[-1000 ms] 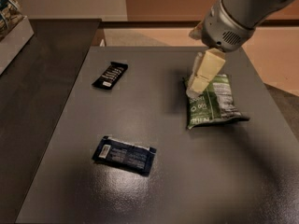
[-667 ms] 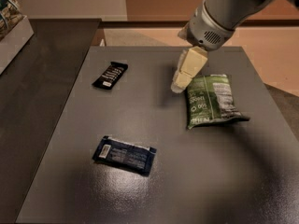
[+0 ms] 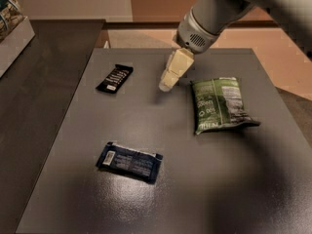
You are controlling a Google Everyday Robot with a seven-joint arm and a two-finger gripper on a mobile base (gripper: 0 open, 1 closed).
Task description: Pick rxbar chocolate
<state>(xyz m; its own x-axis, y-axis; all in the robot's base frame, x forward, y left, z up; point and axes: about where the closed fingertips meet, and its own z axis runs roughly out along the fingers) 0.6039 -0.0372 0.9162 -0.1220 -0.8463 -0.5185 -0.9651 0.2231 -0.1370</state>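
The rxbar chocolate is a small slim black wrapper with rows of white lettering. It lies flat on the dark grey table at the back left. My gripper hangs from the arm above the table's back middle, to the right of the bar and apart from it. It holds nothing that I can see.
A green chip bag lies to the right of the gripper. A larger dark navy-blue wrapper lies at the front left. A dark counter adjoins the table on the left, with a white box at its far end.
The gripper has moved left, from over the green chip bag towards the rxbar chocolate. The objects on the table have not moved.
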